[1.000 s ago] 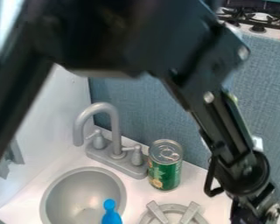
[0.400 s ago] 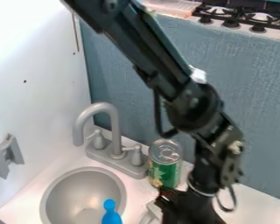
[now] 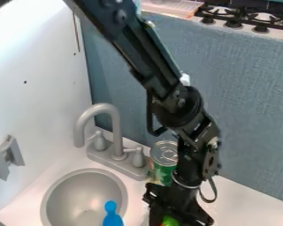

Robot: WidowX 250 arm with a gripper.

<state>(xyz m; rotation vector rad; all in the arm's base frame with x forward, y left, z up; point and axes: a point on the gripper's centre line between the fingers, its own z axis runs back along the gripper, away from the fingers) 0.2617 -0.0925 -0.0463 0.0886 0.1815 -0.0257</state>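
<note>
Gripper [image 3: 177, 209] hung by a green thing [image 3: 169, 220], apparently — couldn't tell if spread or shut. Can [image 3: 162, 171] at 12 o'clock, sink [image 3: 66, 185] at 9.

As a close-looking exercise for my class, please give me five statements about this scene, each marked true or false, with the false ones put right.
1. The green can stands upright beside the grey faucet. True.
2. The gripper is directly above the sink basin. False: it is to the right of the basin as the camera sees it.
3. Part of the can is hidden behind the robot arm. True.
4. The stove is on the same side of the blue-grey partition as the faucet. False: it is beyond the partition.
5. The rounded top of the blue object is seen against the basin. True.
</note>
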